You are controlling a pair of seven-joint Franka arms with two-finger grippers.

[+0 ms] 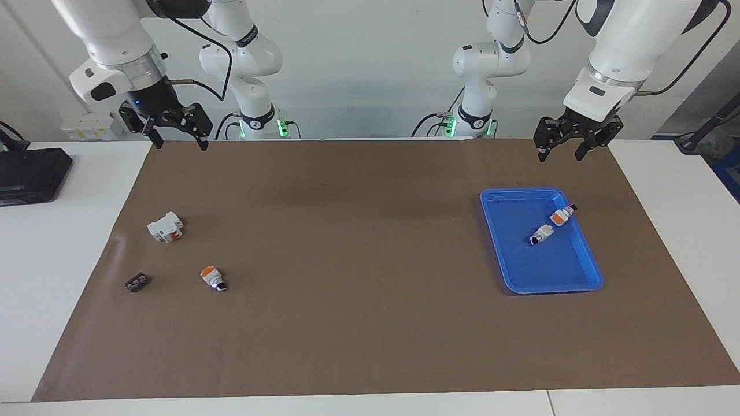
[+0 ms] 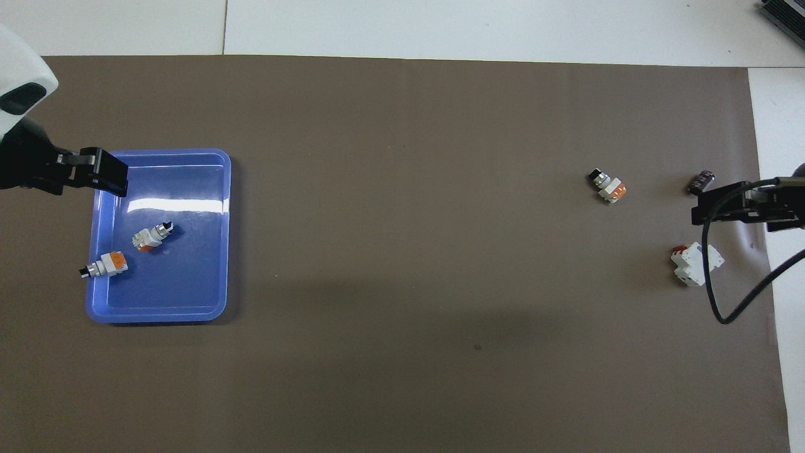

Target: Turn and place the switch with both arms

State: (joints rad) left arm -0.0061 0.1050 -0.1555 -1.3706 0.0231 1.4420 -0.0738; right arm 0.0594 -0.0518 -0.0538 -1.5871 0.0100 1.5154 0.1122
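Where switch (image 1: 213, 278) lies, block (image 1: 165, 226) near

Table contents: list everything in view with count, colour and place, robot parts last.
tray: 1, blue, on the mat at the left arm's end.
switches in tray: 2, white with orange, one leaning on the rim.
switch on mat: 1, white, orange patch, dark knob, at the right arm's end.
white block: 1, with red, nearer the robots than that switch.
dark part: 1, beside the switch on mat.
mat: 1, brown.
left gripper: jaws open, raised near tray.
right gripper: jaws open, raised.
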